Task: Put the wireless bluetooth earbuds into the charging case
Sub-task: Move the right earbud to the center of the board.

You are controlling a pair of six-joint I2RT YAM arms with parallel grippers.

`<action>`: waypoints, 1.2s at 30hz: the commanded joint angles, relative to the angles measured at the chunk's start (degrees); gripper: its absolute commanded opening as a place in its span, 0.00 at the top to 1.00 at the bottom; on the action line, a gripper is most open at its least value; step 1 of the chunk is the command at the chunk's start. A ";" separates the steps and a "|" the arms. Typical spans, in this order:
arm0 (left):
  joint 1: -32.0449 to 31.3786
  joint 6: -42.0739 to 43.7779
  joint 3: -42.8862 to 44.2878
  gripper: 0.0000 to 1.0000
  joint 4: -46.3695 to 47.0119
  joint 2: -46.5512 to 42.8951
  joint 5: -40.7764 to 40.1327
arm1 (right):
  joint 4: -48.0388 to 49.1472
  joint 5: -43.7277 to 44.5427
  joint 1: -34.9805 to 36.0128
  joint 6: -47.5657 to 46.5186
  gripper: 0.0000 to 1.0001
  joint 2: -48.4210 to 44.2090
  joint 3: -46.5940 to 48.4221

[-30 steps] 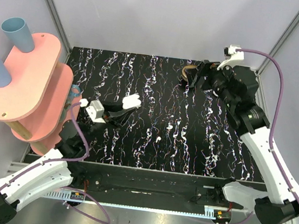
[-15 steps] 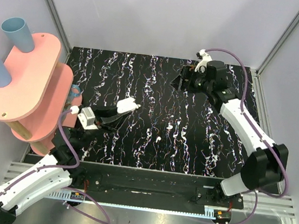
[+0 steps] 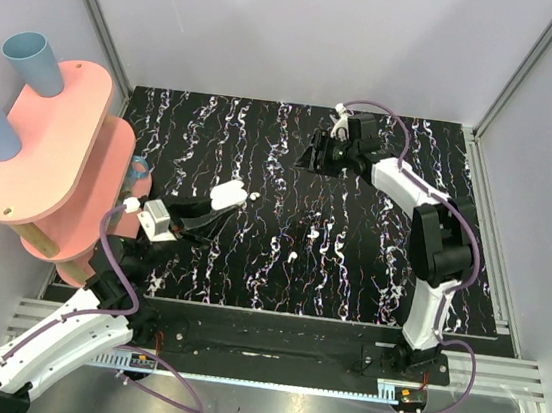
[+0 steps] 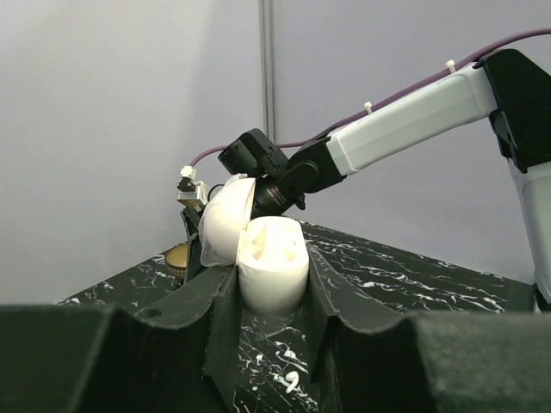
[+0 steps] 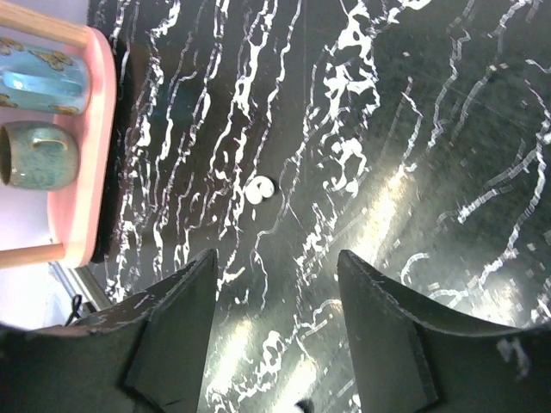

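– Left gripper (image 4: 271, 288), state?
– Clamped on the charging case (image 4: 274, 262), one black finger pressed to each flank. Case upright. Lid (image 4: 225, 219) swung open and leaning left in the wrist view, pale recesses facing up.
– Position over the table?
– Left of centre in the top view, case (image 3: 229, 195) at the tip of the left gripper (image 3: 214, 206), not far from the pink shelf (image 3: 51, 154). The case hangs well above the black veined tabletop (image 3: 215, 129).
– Earbuds?
– Both loose on the tabletop, right of the case in the top view, one showing just beside it. First earbud (image 3: 293, 254) sits slightly nearer the arm bases; second earbud (image 3: 315, 235) lies farther back and to the left, the two well apart.
– Right gripper (image 3: 314, 157)?
– Farther back, near the rear edge, arm folded in and pointing left. Wrist view shows its jaws standing apart with nothing between them (image 5: 275, 344).
– Anything past the fingers?
– One white earbud (image 5: 259, 189) lying on the tabletop beyond the gap; which of the two, cannot tell. Shelf edge at left carries a pale blue mug (image 5: 43, 82) and a green mug (image 5: 39, 155).
– Far left?
– Two blue cups (image 3: 27, 60) by the shelf top.
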 commanded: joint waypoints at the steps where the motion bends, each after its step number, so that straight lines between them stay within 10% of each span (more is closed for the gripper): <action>1: 0.22 2.33 2.19 1.00 -1.28 -0.78 -3.48 | 5.02 -5.37 -0.12 3.44 0.37 4.37 6.21; 36: 0.39 6.03 2.37 1.00 -0.22 2.56 -5.24 | -14.47 -2.56 9.81 -5.86 0.46 32.15 37.15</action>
